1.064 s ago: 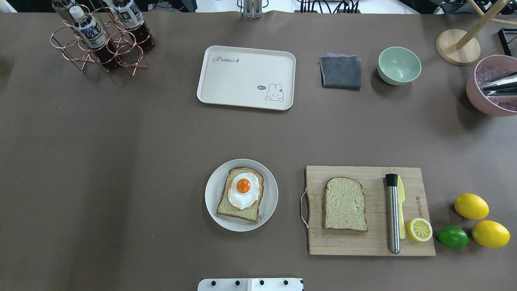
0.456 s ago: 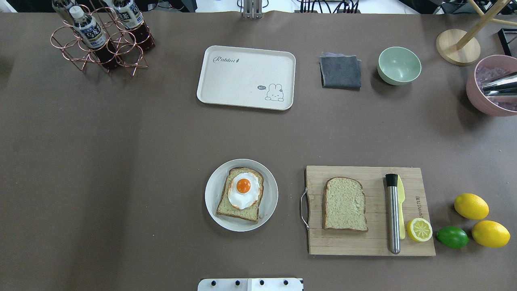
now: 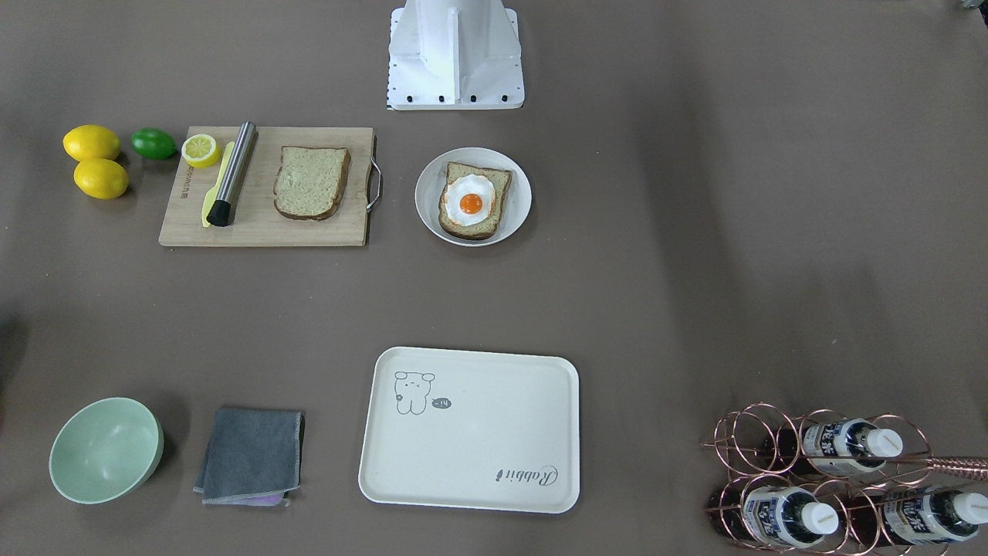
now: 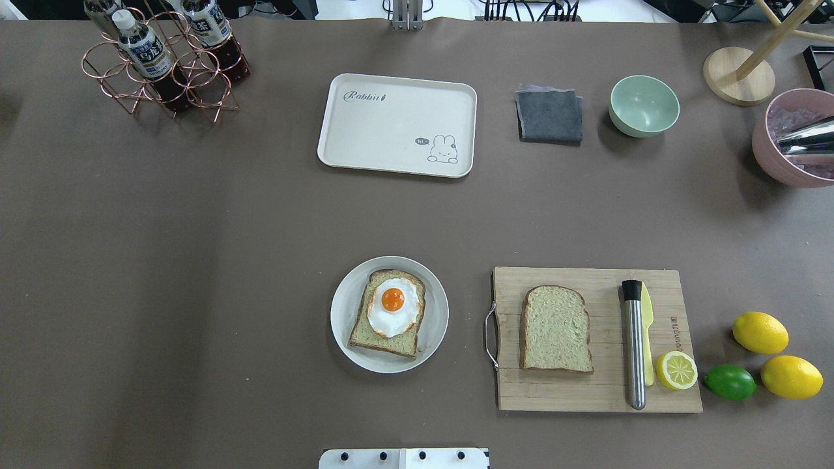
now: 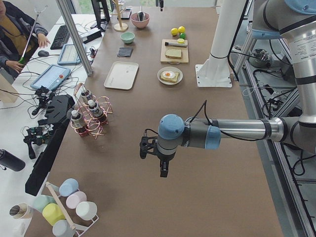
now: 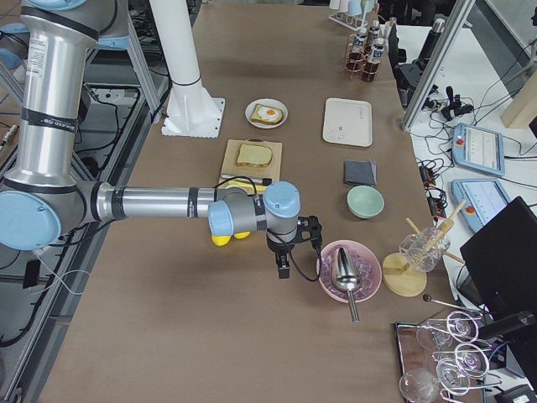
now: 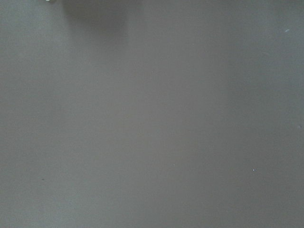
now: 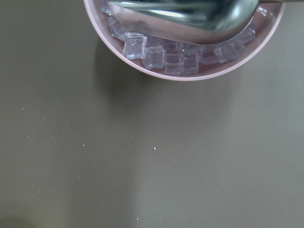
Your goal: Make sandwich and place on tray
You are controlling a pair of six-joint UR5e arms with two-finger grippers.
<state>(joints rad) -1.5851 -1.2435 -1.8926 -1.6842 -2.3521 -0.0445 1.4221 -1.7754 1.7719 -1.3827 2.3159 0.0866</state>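
One bread slice (image 4: 384,339) lies on a round grey-white plate (image 4: 436,312) with a fried egg (image 4: 393,307) on top. The second bread slice (image 4: 556,329) lies bare on the wooden cutting board (image 4: 586,391). The cream tray (image 4: 391,124) is at the far middle, with nothing on it. My left gripper (image 5: 163,170) shows only in the exterior left view, over bare table far from the food; I cannot tell whether it is open. My right gripper (image 6: 283,269) shows in the exterior right view, beside a pink bowl (image 6: 346,270); I cannot tell whether it is open.
On the board lie a steel rod (image 4: 633,345), a yellow knife (image 4: 647,326) and a lemon half (image 4: 676,370). Two lemons (image 4: 760,332) and a lime (image 4: 730,382) sit right of it. A grey cloth (image 4: 549,116), a green bowl (image 4: 644,105) and a bottle rack (image 4: 163,65) stand at the back.
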